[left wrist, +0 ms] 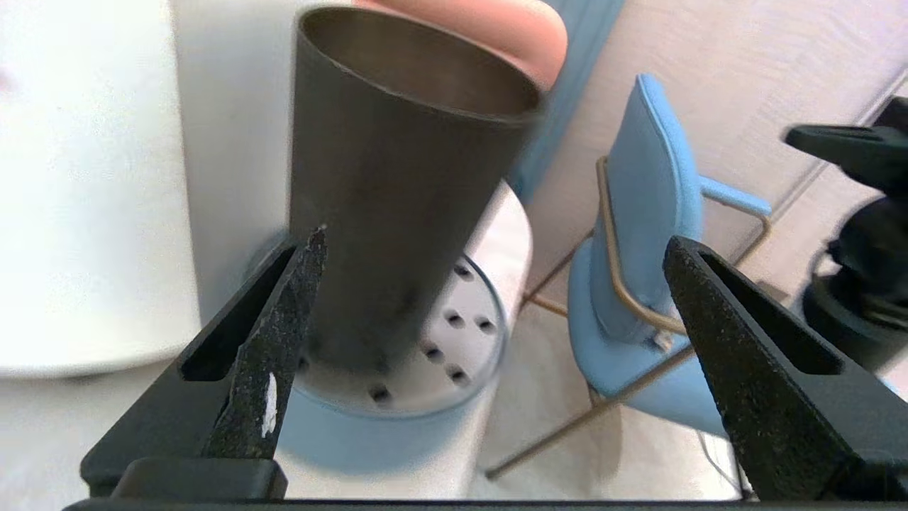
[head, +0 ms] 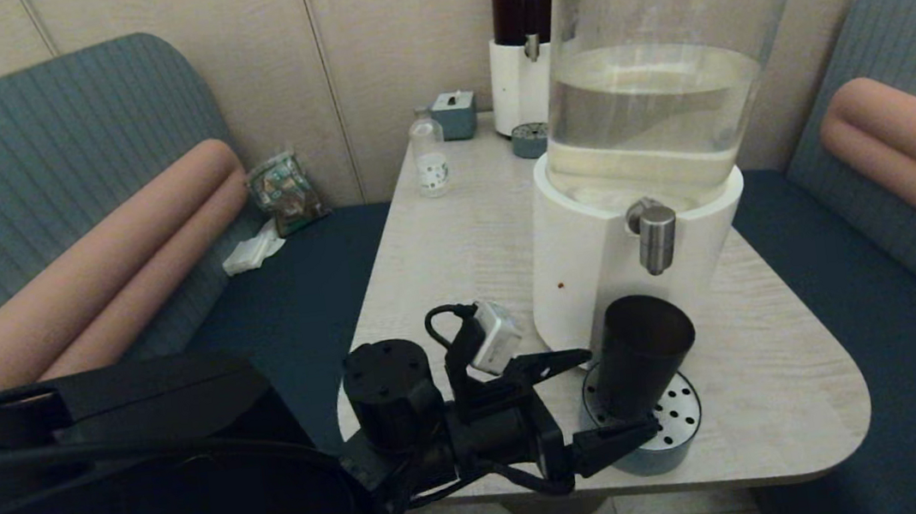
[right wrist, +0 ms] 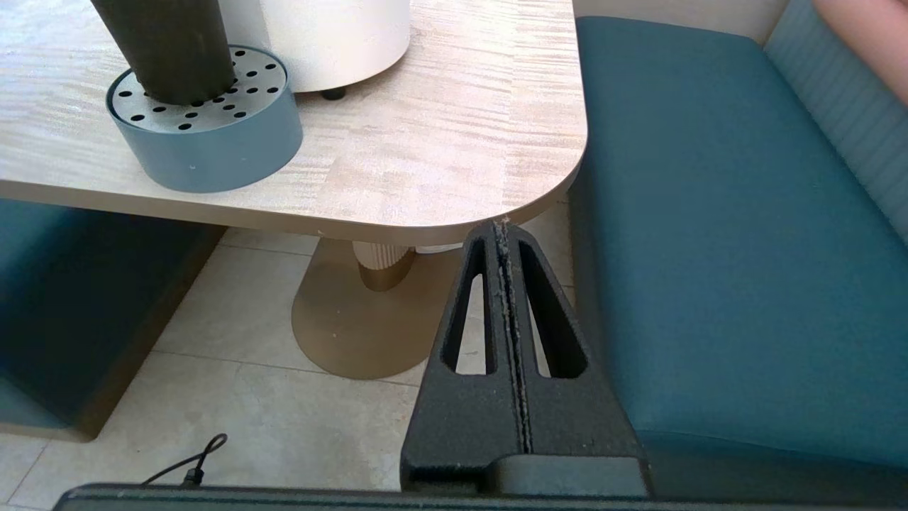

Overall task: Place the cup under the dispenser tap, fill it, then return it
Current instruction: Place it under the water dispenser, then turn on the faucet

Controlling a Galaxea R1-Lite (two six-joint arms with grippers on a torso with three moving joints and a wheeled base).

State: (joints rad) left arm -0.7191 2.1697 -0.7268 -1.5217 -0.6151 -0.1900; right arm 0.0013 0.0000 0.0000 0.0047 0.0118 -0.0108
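Left gripper (head: 582, 402) spread wide at the cup (head: 640, 354), not gripping it

The cup stands on the drip tray (head: 674, 429) beneath the dispenser tap (head: 657, 238), so placing looks done; its inside appears empty, so filling and the return seem left; right gripper (right wrist: 505, 234) parked below the table (right wrist: 454, 156) edge, fingers pressed together; no readable brand or label.

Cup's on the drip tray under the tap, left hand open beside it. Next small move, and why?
Probably draw the left hand back to the left, away from the cup. The cup stands upright on the drip tray, roughly under the spout, and looks empty inside in the left wrist view. The open fingers hold nothing. The right hand is parked shut below the table edge.
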